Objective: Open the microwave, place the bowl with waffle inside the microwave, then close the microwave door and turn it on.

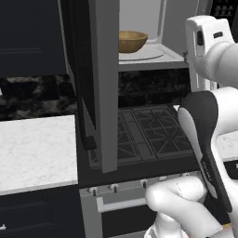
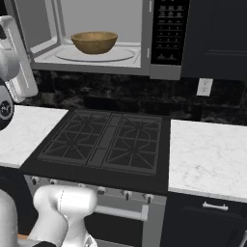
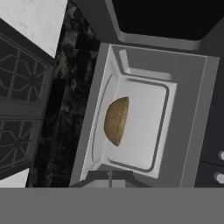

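Right base view has the bowl with waffle (image 2: 94,42) resting inside the microwave (image 2: 101,36). The microwave door (image 1: 100,83) stands wide. Jaw state cannot be told. Next, push the door's outer face smoothly, probably near its free edge.

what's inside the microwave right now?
The bowl with waffle sits on the round plate inside the microwave, with the microwave door swung open. The bowl's wall hides its contents from these angles.
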